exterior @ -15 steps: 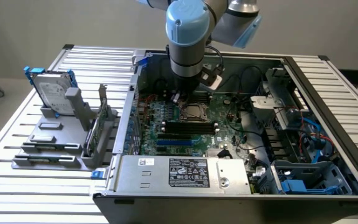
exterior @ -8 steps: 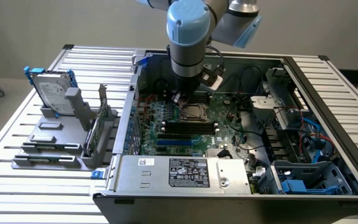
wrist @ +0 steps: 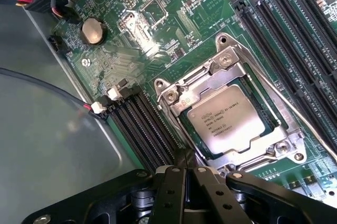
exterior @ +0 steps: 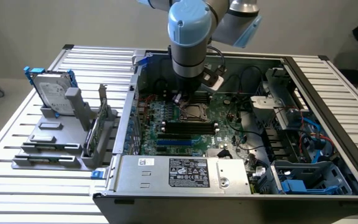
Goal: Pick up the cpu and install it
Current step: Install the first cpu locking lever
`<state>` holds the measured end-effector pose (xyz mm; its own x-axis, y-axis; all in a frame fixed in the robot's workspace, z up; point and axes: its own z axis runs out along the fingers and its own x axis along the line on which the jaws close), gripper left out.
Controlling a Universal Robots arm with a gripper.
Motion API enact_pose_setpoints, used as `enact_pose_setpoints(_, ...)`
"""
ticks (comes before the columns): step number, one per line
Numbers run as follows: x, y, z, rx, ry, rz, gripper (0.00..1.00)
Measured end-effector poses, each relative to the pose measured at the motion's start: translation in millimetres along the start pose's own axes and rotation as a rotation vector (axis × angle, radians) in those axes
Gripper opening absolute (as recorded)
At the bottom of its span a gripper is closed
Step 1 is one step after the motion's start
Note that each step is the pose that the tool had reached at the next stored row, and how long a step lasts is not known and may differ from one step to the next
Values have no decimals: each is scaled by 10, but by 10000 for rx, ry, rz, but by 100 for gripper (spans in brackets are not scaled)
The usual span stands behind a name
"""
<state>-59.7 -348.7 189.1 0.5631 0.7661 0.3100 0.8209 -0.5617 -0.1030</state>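
Note:
The cpu [wrist: 227, 119], a flat silver square with printed text, lies seated inside the metal-framed socket [wrist: 221, 61] on the green motherboard, with the frame's plate around its edges. My gripper [wrist: 185, 170] hovers just beside the socket, its two black fingers pressed together with nothing between them. In the exterior view the gripper [exterior: 180, 99] reaches down into the open computer case, right over the socket [exterior: 195, 112] near the board's middle.
Black memory slots [wrist: 142, 129] run on both sides of the socket. A coin battery [wrist: 92, 30] and cables sit nearby. Outside the case, a hard drive with blue bracket [exterior: 53, 91] stands in a grey holder [exterior: 48, 140]. The power supply [exterior: 185, 172] lies at the case front.

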Motion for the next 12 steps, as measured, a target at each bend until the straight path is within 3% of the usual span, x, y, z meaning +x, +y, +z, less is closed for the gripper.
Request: enact_pose_setpoints(12, 35, 54, 11, -28, 8, 84, 11)
